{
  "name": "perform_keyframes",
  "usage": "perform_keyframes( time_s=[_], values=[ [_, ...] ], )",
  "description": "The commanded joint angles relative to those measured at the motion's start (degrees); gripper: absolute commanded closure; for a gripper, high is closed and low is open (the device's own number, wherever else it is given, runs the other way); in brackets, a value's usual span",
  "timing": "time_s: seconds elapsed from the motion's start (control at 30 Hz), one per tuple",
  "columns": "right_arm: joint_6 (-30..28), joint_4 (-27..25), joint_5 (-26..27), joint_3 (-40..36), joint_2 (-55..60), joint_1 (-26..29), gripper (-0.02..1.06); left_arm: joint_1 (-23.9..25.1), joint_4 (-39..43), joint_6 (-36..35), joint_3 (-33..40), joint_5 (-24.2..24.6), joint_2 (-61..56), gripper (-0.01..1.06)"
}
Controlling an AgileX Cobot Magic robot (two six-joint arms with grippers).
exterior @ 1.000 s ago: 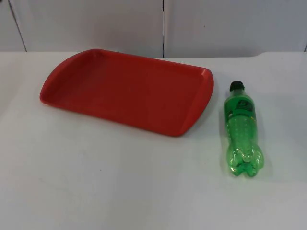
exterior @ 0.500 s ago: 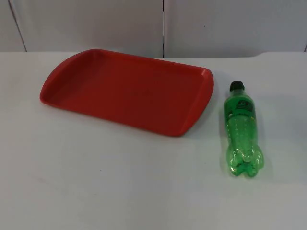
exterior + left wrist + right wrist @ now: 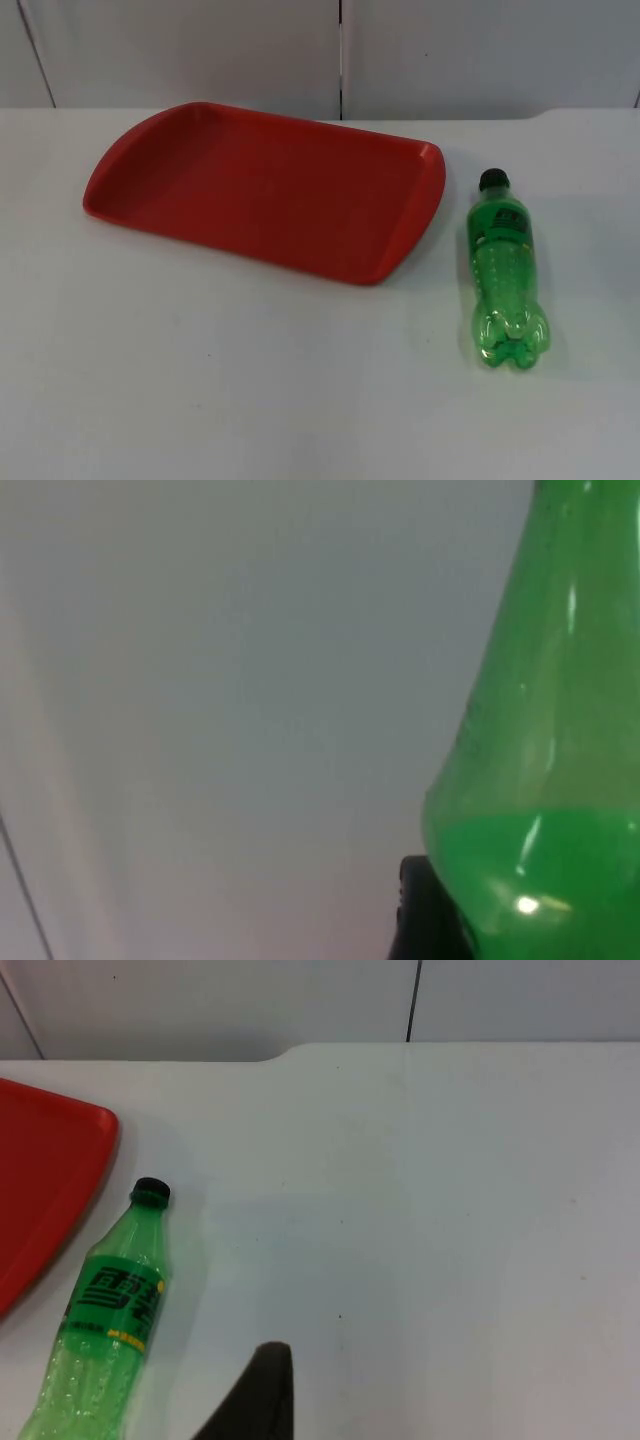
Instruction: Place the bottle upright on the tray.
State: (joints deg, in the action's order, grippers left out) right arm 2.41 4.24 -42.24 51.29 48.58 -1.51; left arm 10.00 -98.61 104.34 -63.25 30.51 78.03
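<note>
Bottle [image 3: 507, 270] lies flat just beside the red tray [image 3: 130, 170], cap toward the wall, so I judge it needs uprighting. Right gripper [image 3: 262, 1395] hangs near it. Left gripper [image 3: 425, 915] sits against green plastic [image 3: 540, 780]. I cannot tell either claw's state.

One tray [image 3: 260, 185], red, is counted on the single white counter [image 3: 200, 380]. One bottle [image 3: 505, 275], green and lying on its side, is counted beside it. On that bottle one black cap [image 3: 493, 180] and one label [image 3: 503, 222] are found. In the right wrist view the same counts are met: one bottle, one cap, one tray edge. In the left wrist view one green plastic body [image 3: 550, 780] is seen close up; whether it is a second bottle cannot be told.
</note>
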Motion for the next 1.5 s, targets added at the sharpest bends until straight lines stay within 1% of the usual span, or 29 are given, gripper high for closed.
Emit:
perform_keyframes(
  time_s=[0.0, 0.43, 0.5, 0.53, 0.57, 0.63, 0.67, 0.7, 0.83, 0.97, 1.07, 1.13, 1.27, 1.37, 1.43, 1.47],
  values=[
    [-0.43, 0.25, 0.65, 0.11, -0.17, 0.19, -0.01, -0.13, -1.33, 0.53, 0.11, 0.03, -0.73, 1.05],
    [-0.43, 0.14, 0.63, 0.11, -0.17, 0.19, -0.01, -0.13, -1.33, 0.56, 0.11, -0.04, -0.73, 1.05],
    [-0.43, -0.01, 0.63, 0.11, -0.17, 0.19, -0.01, -0.23, -1.33, -0.52, 0.11, -1.85, -0.73, 1.05],
    [-0.43, -0.01, 0.63, 0.11, -0.17, 0.19, -0.01, -0.47, -1.33, -1.25, 0.11, -3.5, -0.73, 1.05],
    [-0.43, -0.01, 0.63, 0.11, -0.17, 0.19, -0.01, -0.85, -1.33, -2.9, 0.11, -6.74, -0.49, 1.05],
    [-0.43, -0.01, 0.63, 0.11, -0.17, 0.19, -0.01, -1.01, -1.33, -3.18, 0.11, -7.64, -0.4, 1.05],
    [-0.43, -0.01, 0.63, 0.11, -0.17, 0.19, -0.01, -1.29, -1.33, -4.3, 0.11, -9.5, -0.16, 1.05],
    [-0.43, -0.01, 0.63, 0.11, -0.17, 0.19, -0.01, -1.43, -1.33, -7.27, 0.11, -12.26, 0.33, 1.05],
    [-0.43, -0.01, 0.63, 0.11, -0.17, 0.19, -0.01, -1.54, -1.33, -8.71, 0.11, -14.67, 1.13, 1.05],
    [-0.43, 0.01, 0.75, 0.11, -0.17, 0.19, -0.01, -1.54, -1.33, -8.84, 0.0, -14.9, 1.62, 1.05],
    [-0.43, 0.01, 0.75, 0.11, -0.17, 0.19, -0.01, -1.54, -1.33, -5.71, 0.0, -12.52, 2.36, 1.05],
    [-0.43, 0.01, 0.75, 0.11, -0.17, 0.19, -0.01, -1.67, -1.33, -5.58, 0.0, -11.87, 2.6, 1.05],
    [-0.32, 0.01, 0.75, 0.11, -0.17, 0.19, -0.01, -2.95, -1.33, -5.58, -0.37, -12.91, 3.12, 1.05],
    [-0.32, 0.01, 0.75, 0.11, -0.17, 0.19, -0.01, -5.24, -1.33, -5.58, -2.32, -15.33, 4.67, 1.05],
    [-0.32, 0.01, 0.75, 0.11, -0.17, 0.19, -0.01, -6.78, -1.33, -5.7, -4.34, -15.41, 6.59, 1.05],
    [-0.32, 0.01, 0.75, 0.11, -0.17, 0.19, -0.01, -6.78, -1.33, -5.7, -4.34, -15.41, 6.59, 1.05]
  ],
)
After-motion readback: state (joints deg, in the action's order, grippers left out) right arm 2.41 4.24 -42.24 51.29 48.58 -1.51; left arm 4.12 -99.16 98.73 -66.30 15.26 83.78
